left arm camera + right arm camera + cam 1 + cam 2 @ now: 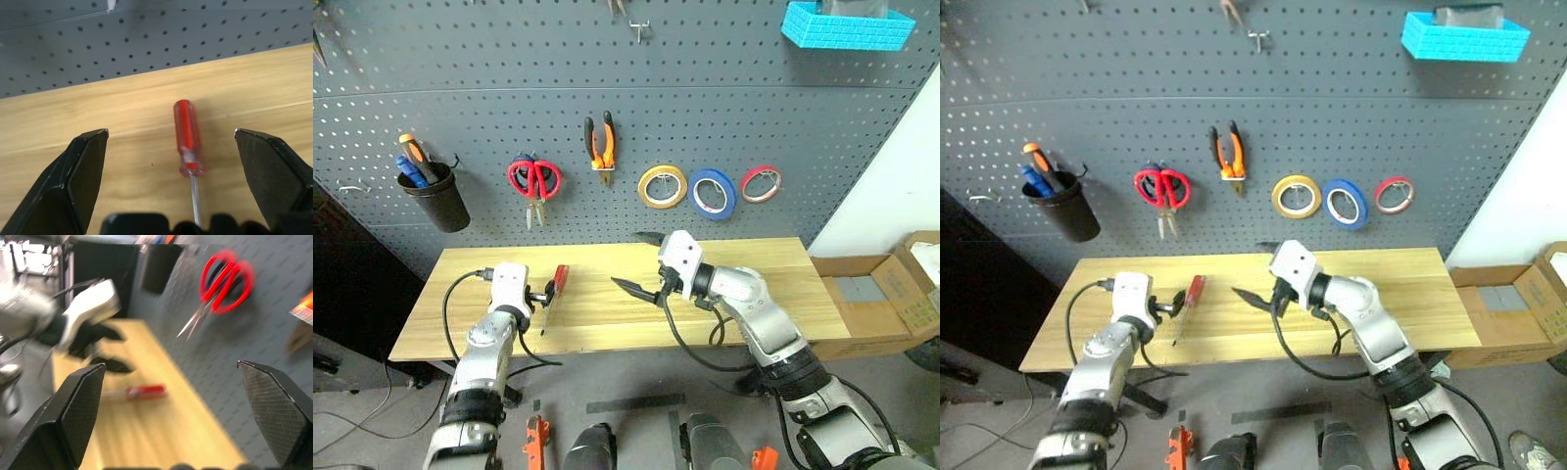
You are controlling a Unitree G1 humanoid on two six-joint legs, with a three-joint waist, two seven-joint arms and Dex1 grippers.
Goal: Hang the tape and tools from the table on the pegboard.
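**A:** Where do your end effectors stand right now?

**B:** Your left end effector is spread wide, hovering low over the bench with the red-handled screwdriver lying between its fingers, untouched. Your right end effector is also spread wide and holds nothing; it sits above the middle of the bench, pointing toward the left arm.

**A:** And the things you're meant to hang?

**B:** The screwdriver lies flat on the bench, near its left end, handle toward the pegboard. On the pegboard you have the red-handled scissors, with the orange-and-black pliers to their right. Further right sits a row of three rings: yellow tape, the blue tape, then red tape. A black cup hangs at the left.
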